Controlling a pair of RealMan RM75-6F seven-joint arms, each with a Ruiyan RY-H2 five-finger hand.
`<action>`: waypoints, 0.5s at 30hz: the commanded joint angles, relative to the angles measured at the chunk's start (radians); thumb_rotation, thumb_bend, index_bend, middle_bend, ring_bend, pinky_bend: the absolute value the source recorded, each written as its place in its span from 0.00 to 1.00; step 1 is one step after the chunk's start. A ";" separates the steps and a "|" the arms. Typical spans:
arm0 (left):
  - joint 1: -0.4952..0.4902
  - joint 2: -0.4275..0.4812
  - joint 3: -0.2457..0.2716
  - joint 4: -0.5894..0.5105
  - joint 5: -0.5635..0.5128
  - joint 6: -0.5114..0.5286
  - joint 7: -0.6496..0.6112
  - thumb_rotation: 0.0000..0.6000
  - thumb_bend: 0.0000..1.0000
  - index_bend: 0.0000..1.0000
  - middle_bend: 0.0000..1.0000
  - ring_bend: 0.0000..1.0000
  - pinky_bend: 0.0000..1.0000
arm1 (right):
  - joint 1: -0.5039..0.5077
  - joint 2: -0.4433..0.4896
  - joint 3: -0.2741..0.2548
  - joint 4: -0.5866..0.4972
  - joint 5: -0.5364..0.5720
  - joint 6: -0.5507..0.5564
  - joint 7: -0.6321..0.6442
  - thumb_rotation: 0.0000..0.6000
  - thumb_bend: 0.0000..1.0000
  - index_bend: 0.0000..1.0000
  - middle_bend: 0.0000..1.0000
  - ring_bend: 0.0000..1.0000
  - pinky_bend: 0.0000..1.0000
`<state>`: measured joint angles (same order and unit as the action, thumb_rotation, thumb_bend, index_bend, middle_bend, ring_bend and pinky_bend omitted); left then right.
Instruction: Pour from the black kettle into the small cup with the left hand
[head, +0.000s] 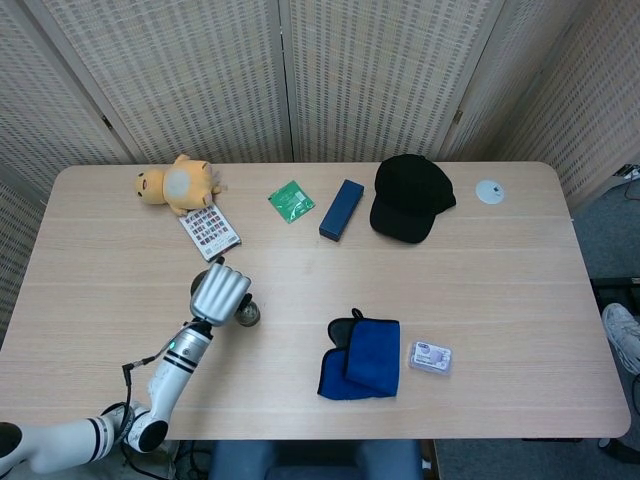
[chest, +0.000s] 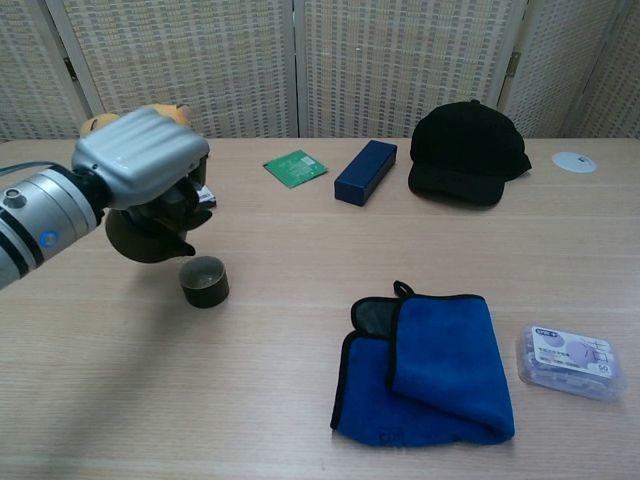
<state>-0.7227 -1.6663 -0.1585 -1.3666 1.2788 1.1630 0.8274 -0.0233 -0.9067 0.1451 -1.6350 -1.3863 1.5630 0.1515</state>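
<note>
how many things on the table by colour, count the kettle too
black: 3 – kettle, small cup, cap
blue: 2 – box, folded cloth
green: 1 – packet
yellow: 1 – plush toy
white: 1 – disc
clear: 1 – plastic case
multicolour: 1 – card
total: 10

- A black cap sat near the worktop's far edge, a navy box and green packet beside it.
- A plush toy lay toward the far left corner.
- A folded blue cloth and a small clear packet lay near the front edge.
</note>
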 joint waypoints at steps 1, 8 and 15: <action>0.002 0.003 -0.007 0.001 -0.005 0.004 -0.013 0.66 0.36 1.00 1.00 0.99 0.52 | 0.000 -0.001 0.000 0.000 0.001 -0.001 -0.001 1.00 0.11 0.02 0.09 0.00 0.00; 0.010 0.016 -0.032 0.012 -0.017 0.023 -0.072 0.60 0.36 1.00 1.00 0.99 0.52 | 0.002 -0.001 0.001 -0.001 0.002 -0.003 -0.004 1.00 0.11 0.02 0.09 0.00 0.00; 0.029 0.046 -0.071 0.008 -0.057 0.041 -0.148 0.60 0.36 1.00 1.00 0.98 0.52 | 0.003 0.001 0.002 -0.004 0.002 -0.004 -0.008 1.00 0.11 0.02 0.09 0.00 0.00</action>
<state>-0.6989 -1.6284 -0.2214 -1.3546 1.2322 1.2016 0.6923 -0.0203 -0.9059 0.1469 -1.6394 -1.3839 1.5588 0.1433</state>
